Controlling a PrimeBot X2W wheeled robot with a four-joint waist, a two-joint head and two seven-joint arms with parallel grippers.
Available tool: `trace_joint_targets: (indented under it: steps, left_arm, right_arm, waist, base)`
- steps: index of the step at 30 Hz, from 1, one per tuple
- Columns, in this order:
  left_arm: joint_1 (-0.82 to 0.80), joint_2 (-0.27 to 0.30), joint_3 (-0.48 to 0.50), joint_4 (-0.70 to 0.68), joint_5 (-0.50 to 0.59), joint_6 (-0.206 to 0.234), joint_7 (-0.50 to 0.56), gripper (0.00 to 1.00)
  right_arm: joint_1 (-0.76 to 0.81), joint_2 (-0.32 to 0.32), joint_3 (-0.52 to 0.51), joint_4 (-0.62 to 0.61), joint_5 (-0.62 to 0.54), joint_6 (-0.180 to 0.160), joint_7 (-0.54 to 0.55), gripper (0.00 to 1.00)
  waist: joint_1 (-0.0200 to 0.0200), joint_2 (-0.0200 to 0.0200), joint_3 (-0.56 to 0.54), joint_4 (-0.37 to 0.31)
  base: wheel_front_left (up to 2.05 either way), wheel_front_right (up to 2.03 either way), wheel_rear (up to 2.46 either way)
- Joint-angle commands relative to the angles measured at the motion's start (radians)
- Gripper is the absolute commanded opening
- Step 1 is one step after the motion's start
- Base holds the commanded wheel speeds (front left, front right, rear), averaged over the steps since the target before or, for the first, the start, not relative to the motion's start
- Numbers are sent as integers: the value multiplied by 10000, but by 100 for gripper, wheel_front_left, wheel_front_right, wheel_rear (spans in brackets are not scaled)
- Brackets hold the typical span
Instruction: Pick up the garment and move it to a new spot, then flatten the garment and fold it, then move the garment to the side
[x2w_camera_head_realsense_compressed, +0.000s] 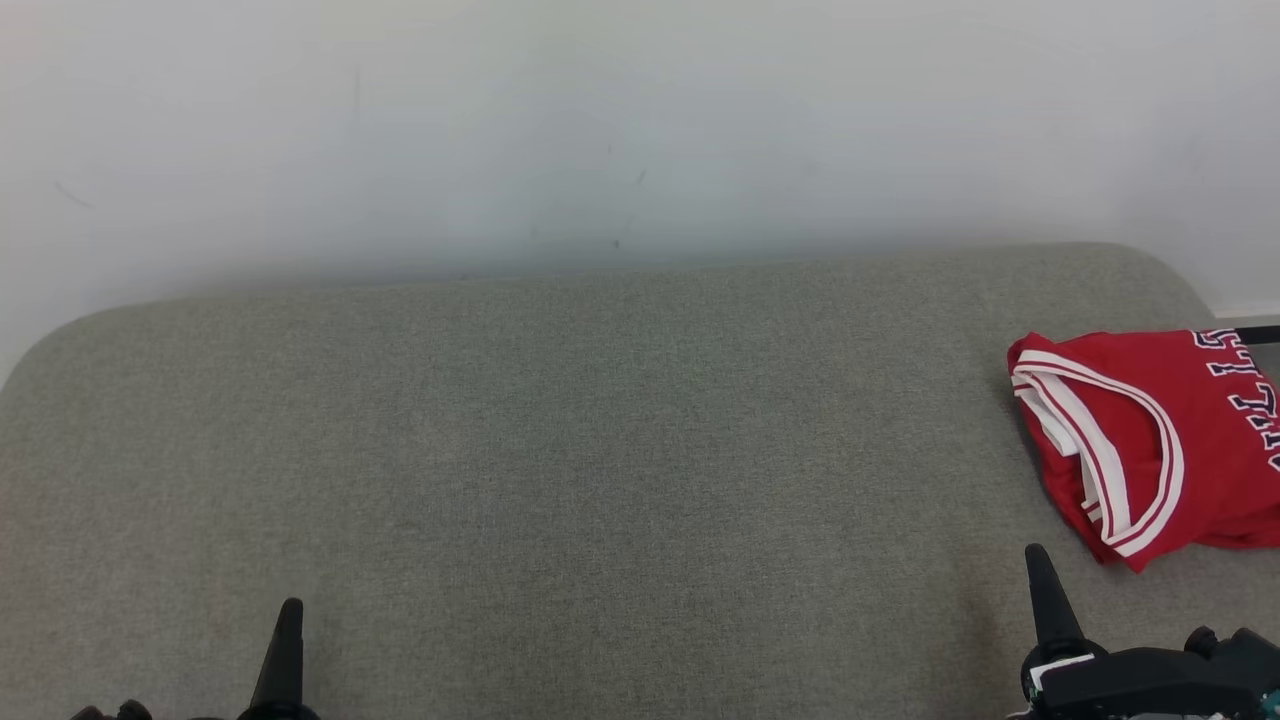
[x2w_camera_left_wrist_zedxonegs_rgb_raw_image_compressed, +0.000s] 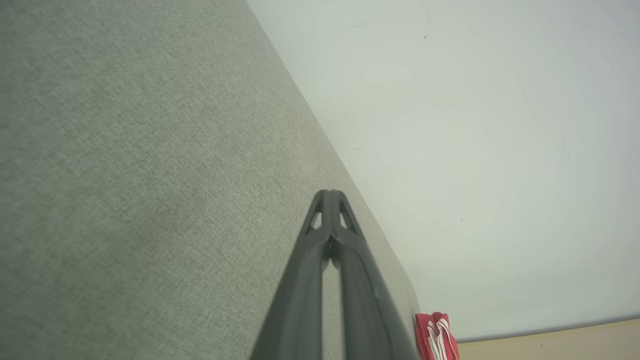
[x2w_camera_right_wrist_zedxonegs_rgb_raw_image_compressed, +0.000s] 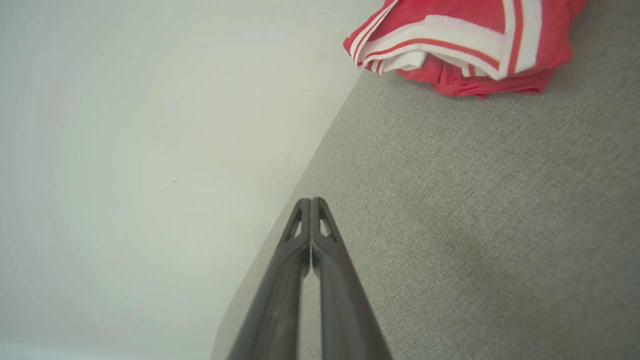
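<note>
**Head view:** folded red garment (x2w_camera_head_realsense_compressed: 1150, 440) at right edge of grey surface (x2w_camera_head_realsense_compressed: 600, 450); left gripper (x2w_camera_head_realsense_compressed: 289, 612) lower left, right gripper (x2w_camera_head_realsense_compressed: 1035, 556) lower right.

**Left wrist view:** fingers pressed together, empty; garment (x2w_camera_left_wrist_zedxonegs_rgb_raw_image_compressed: 436, 334) bottom right.

**Right wrist view:** fingers clenched, empty; garment (x2w_camera_right_wrist_zedxonegs_rgb_raw_image_compressed: 465, 42) upper right. Probably light and limp, so pinch all layers at the white-trimmed edge.

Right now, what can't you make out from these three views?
Shirt, head view: the right edge cuts it off, so its lettering can't be read in full.
Shirt, left wrist view: a small sliver at the bottom edge, partly behind the left tool.
Shirt, right wrist view: the top edge cuts it off beyond the right tool, so its far side is unseen.
</note>
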Motion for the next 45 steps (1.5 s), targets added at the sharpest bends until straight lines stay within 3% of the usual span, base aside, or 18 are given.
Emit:
trace_joint_targets:
  steps: [1, 45]
  left_arm:
    - [-264, 58, 37, -79, -291, -28, 84, 0]
    - [-819, 80, 118, 20, -4190, -229, 1070, 0]
  right_arm:
    - [-200, -3, -59, -130, 340, -13, 69, 0]
    - [-451, 1, -514, -377, 4275, -20, 1045, 0]
  waist:
    - [-1, -1, 9, 6]
    - [-1, -1, 253, 144]
  base:
    - [0, 0, 0]
    - [0, 0, 0]
